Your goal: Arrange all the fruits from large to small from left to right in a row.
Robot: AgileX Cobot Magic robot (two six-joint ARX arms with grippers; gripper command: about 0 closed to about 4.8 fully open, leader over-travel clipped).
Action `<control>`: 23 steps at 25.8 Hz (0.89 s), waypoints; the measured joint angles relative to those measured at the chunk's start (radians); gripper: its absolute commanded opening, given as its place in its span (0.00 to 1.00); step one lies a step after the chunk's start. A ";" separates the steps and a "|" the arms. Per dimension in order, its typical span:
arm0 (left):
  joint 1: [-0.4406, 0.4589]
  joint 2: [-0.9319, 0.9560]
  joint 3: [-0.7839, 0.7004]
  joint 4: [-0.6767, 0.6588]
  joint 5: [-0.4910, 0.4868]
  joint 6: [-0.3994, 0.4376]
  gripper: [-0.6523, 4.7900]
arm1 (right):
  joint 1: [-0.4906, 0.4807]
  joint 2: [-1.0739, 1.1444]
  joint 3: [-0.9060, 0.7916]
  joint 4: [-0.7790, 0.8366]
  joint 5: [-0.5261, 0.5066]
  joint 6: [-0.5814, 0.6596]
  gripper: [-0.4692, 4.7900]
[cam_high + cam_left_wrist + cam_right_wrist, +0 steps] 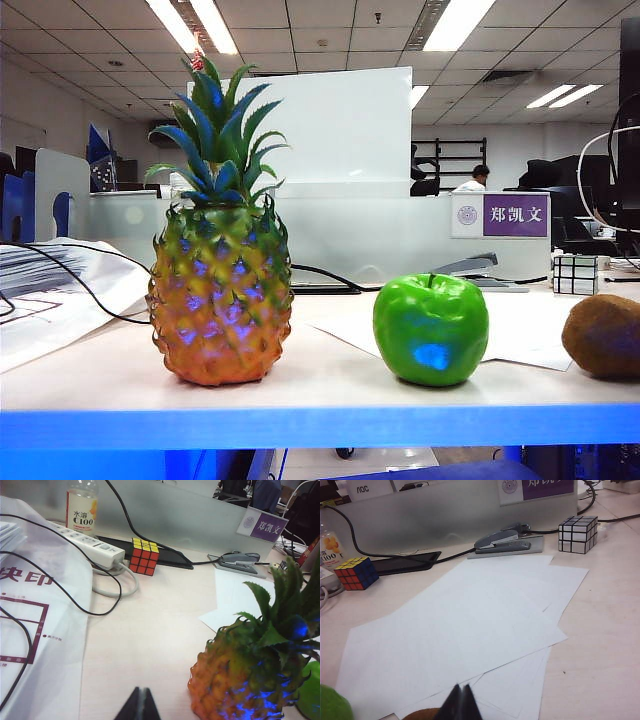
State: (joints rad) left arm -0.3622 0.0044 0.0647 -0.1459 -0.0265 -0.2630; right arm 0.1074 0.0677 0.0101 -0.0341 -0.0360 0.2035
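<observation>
With both pincers (140, 705) (461, 702) closed, idle.

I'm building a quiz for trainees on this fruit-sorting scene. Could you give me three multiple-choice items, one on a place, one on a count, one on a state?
1. Where does the green apple stand in the exterior view?
A. Left of the pineapple
B. Between the pineapple and the kiwi
C. On top of the colourful cube

2. How many fruits are on the table?
A. Two
B. Three
C. Five

3. How are the left gripper and right gripper?
A. Both shut, holding nothing
B. Both wide open
C. Each clamped on a fruit

Answers:
1 B, the apple sits right of the pineapple and left of the kiwi.
2 B, pineapple, apple, kiwi.
3 A, each wrist view shows fingertips pressed together, nothing between them.
</observation>
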 measured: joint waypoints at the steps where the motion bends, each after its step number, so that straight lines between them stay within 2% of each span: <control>1: 0.000 0.000 0.000 0.000 0.000 0.000 0.11 | 0.000 -0.003 0.000 0.000 -0.010 -0.010 0.08; 8: 0.000 0.000 0.000 0.000 0.000 0.000 0.11 | 0.000 -0.055 0.000 0.000 0.004 -0.093 0.08; 23: 0.000 0.000 0.000 0.000 0.000 0.000 0.11 | -0.001 -0.065 0.000 0.078 0.035 -0.134 0.08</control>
State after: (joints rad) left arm -0.3622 0.0044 0.0647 -0.1459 -0.0265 -0.2630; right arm 0.1066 0.0029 0.0097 0.0441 -0.0006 0.0696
